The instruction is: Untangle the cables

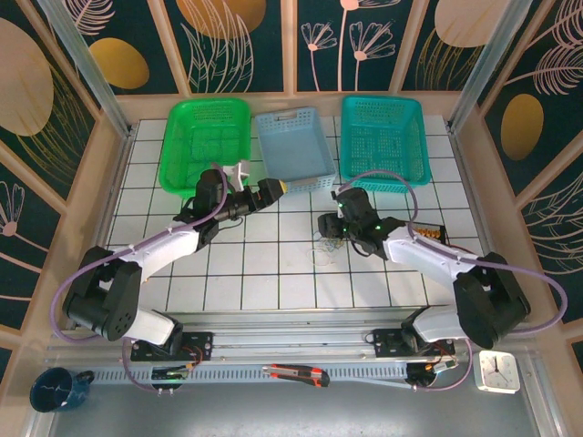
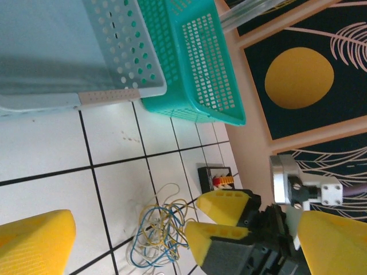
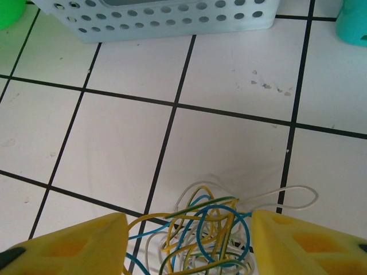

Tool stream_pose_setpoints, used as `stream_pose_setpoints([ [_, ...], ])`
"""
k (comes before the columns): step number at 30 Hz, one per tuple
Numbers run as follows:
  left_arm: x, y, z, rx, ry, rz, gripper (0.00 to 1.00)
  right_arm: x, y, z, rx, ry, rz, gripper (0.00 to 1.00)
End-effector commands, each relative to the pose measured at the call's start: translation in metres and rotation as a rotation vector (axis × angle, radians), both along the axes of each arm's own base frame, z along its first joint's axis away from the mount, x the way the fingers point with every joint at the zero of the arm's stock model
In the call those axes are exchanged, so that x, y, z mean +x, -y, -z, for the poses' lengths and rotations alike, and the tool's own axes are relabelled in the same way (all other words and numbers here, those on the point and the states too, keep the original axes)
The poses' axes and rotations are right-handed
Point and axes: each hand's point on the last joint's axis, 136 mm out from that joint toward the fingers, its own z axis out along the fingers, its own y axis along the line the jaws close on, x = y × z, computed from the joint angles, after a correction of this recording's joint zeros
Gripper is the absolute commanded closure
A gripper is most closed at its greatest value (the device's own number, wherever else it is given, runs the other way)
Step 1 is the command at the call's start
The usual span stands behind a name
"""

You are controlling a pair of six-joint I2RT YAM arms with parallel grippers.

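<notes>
The cables [image 1: 323, 251] lie as a small loose tangle of blue, yellow, white and green wires on the white tiled table, in front of the baskets. My right gripper [image 1: 326, 226] is low over them. In the right wrist view its yellow fingers [image 3: 74, 246] stand apart on either side of the cables [image 3: 200, 235], so it [image 3: 189, 246] is open around the tangle. My left gripper [image 1: 278, 188] hovers wide open, left of the tangle, near the light blue basket. From the left wrist the cables [image 2: 157, 232] show beside the right gripper's fingertips [image 2: 223, 206].
Three baskets line the back: green [image 1: 205, 141], light blue [image 1: 293, 146] and teal [image 1: 383, 141]. A small black connector block [image 1: 430, 234] sits just behind the right forearm. The enclosure's walls close off both sides.
</notes>
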Motion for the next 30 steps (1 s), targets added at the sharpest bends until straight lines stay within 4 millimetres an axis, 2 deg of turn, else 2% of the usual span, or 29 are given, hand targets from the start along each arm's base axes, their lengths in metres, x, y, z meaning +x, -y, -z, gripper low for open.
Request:
stream_pose_setpoints([
  [1,-0.006,0.004,-0.014,-0.039,0.026,0.037,0.01,0.01,0.002,-0.003,-0.05,0.021,0.023,0.45],
  [3,-0.006,0.003,-0.016,-0.038,0.031,0.037,0.01,0.012,0.003,-0.002,-0.062,0.02,0.033,0.49],
  [7,-0.008,0.003,-0.016,-0.037,0.035,0.039,0.01,0.01,0.004,-0.009,-0.059,0.025,0.038,0.49],
  [12,-0.011,0.001,-0.017,-0.037,0.051,0.041,0.01,0.004,0.008,-0.032,0.011,0.052,0.078,0.49],
  [18,-0.016,-0.003,-0.028,-0.061,0.11,0.033,0.01,0.0,0.031,-0.045,0.171,0.03,0.204,0.45],
  [20,-0.018,-0.003,-0.028,-0.062,0.112,0.035,0.01,-0.006,0.029,-0.046,0.262,-0.001,0.209,0.44],
  [21,-0.018,-0.003,-0.03,-0.067,0.111,0.037,0.01,-0.002,0.038,-0.046,0.313,-0.014,0.246,0.44],
  [25,-0.021,-0.001,-0.03,-0.085,0.106,0.052,0.01,-0.006,0.038,-0.044,0.481,-0.08,0.264,0.43],
  [30,-0.028,0.007,-0.033,-0.109,0.104,0.073,0.01,-0.007,0.04,-0.028,0.569,-0.132,0.305,0.4],
])
